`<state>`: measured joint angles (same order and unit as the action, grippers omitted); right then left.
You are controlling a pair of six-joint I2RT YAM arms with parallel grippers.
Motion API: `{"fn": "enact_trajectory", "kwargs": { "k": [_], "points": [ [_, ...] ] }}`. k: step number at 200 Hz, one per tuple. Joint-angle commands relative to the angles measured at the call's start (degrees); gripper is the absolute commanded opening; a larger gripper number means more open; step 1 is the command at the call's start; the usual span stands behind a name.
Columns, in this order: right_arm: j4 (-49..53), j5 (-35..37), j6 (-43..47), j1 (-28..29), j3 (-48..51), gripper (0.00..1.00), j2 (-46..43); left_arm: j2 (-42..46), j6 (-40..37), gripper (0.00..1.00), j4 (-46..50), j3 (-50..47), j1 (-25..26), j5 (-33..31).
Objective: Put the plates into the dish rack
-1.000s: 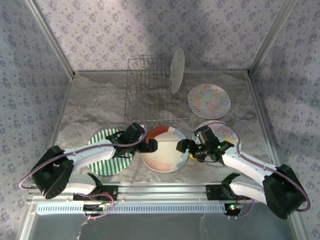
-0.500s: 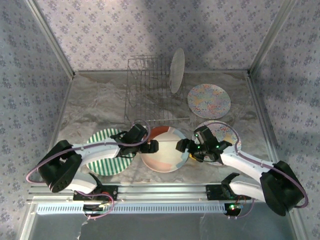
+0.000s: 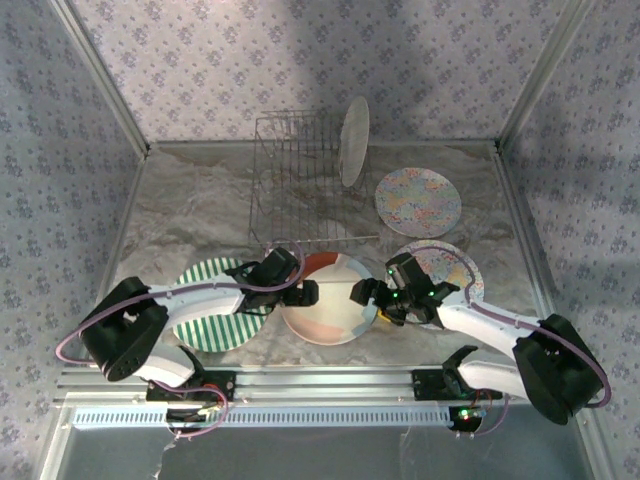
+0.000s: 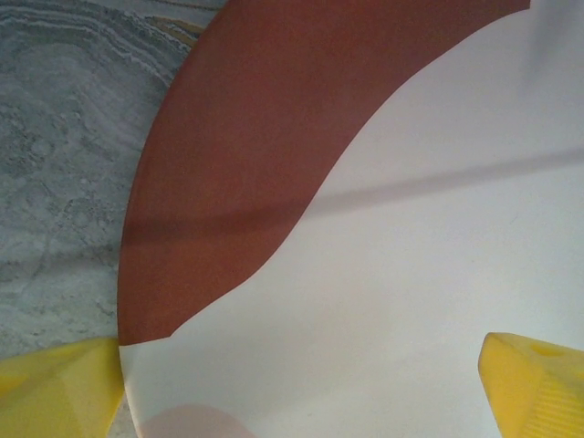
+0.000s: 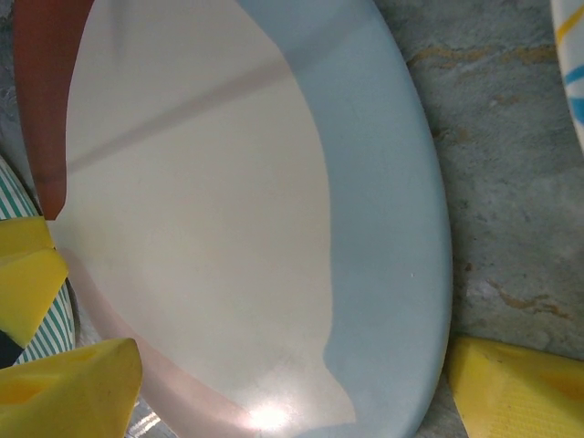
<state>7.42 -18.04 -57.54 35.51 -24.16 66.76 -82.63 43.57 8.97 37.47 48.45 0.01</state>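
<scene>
Cream round plate with red and blue patches [image 3: 330,312]: likely stiff, slick, breakable; best gripped by its rim. Left end effector [image 3: 306,292] and right end effector [image 3: 360,293] gape wide, holding nothing.

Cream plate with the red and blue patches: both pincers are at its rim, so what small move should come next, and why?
Probably close the right pincer on the blue rim of the cream plate. It and the left pincer both stand open, each straddling an opposite edge, and the plate lies flat on the table, not yet gripped.
</scene>
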Motion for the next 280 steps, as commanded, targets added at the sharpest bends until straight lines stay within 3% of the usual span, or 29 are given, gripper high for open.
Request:
{"fn": "enact_trajectory", "kwargs": {
  "k": [1,134,221,245,280],
  "points": [
    [-1.80,1.18,-0.64,0.87,0.94,0.90,1.62,-2.38,0.91,0.99,-3.19,0.56,1.03,2.89],
    [-6.26,-0.90,-1.78,1.93,0.08,0.88,-1.42,-2.75,0.90,0.99,-1.16,3.08,2.33,2.66],
    [-3.66,-0.11,-2.57,1.91,-0.88,0.85,-7.41,-2.43,0.74,0.99,-0.41,3.57,2.54,2.53],
    [-3.39,0.29,-2.46,1.90,-0.50,0.82,-6.70,-2.41,0.71,0.99,-0.28,3.92,2.53,2.63],
    [-5.54,0.14,-3.23,2.28,-0.27,0.69,-5.00,-2.28,0.72,0.99,0.39,4.41,2.94,2.67]
  ]
}}
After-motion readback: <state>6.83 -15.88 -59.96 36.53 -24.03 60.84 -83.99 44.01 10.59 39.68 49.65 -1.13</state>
